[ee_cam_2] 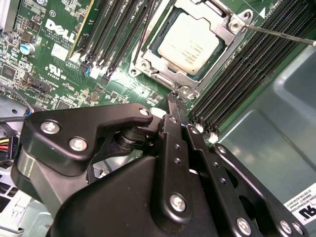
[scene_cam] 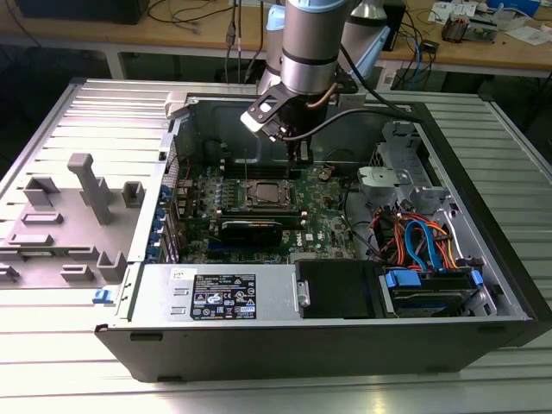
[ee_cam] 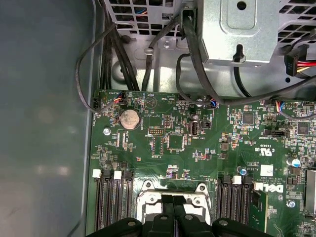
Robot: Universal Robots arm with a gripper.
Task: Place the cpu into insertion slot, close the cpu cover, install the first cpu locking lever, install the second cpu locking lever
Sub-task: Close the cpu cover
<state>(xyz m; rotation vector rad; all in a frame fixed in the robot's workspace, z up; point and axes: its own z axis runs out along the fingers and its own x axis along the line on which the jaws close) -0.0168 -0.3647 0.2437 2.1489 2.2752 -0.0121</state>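
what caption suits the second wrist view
black pincer at the rim of the green motherboard's square socket, silver-grey square cpu seated inside the silver frame cover

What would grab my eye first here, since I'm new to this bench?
In the exterior view, the grey arm reaches down into an open computer case lying on its side. In the second wrist view, the silver cpu sits framed by the cpu cover on the green motherboard, with the black gripper tip close beside the cover's edge.
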